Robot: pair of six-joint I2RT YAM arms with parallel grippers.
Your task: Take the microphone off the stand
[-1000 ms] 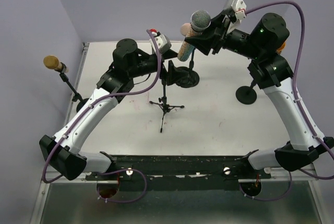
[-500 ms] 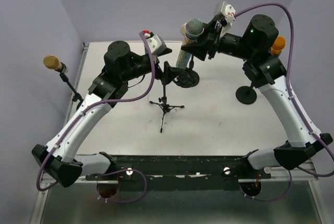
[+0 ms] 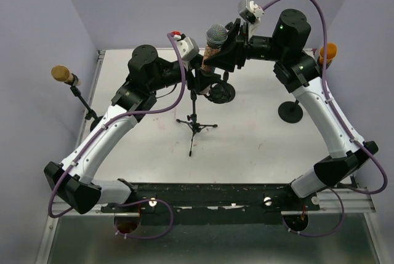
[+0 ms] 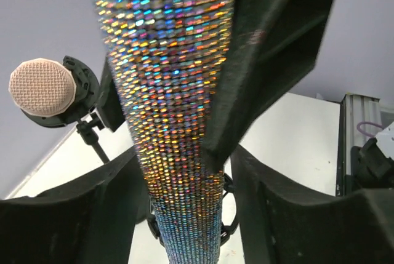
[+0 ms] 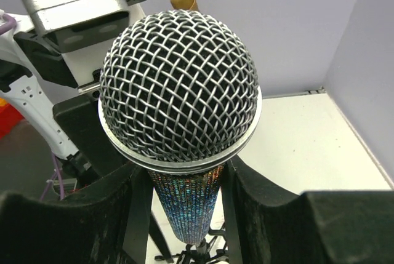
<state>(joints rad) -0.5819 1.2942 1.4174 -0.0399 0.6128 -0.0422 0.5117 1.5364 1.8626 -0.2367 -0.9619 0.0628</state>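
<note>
The microphone (image 3: 215, 35) has a silver mesh head and a glittery body. My right gripper (image 3: 225, 52) is shut on the body just under the head, holding it upright above the table, as the right wrist view (image 5: 184, 175) shows with the head (image 5: 178, 85) in front. My left gripper (image 3: 198, 77) is open, and its fingers stand on either side of the microphone's lower body (image 4: 178, 128), with a narrow gap on the right side (image 4: 188, 165). The black tripod stand (image 3: 194, 124) is on the table below, and its top shows under the microphone's lower end (image 5: 206, 253).
A pink-headed microphone (image 4: 42, 87) sits in a clip on the round-base stand (image 3: 221, 93) just behind. A tan microphone (image 3: 61, 73) stands at the far left, an orange one (image 3: 327, 50) at the far right above another round base (image 3: 290, 111).
My right gripper carried the microphone to the left, towards the tripod stand. My left gripper shifted slightly, and the microphone's body is now between its fingers.
</note>
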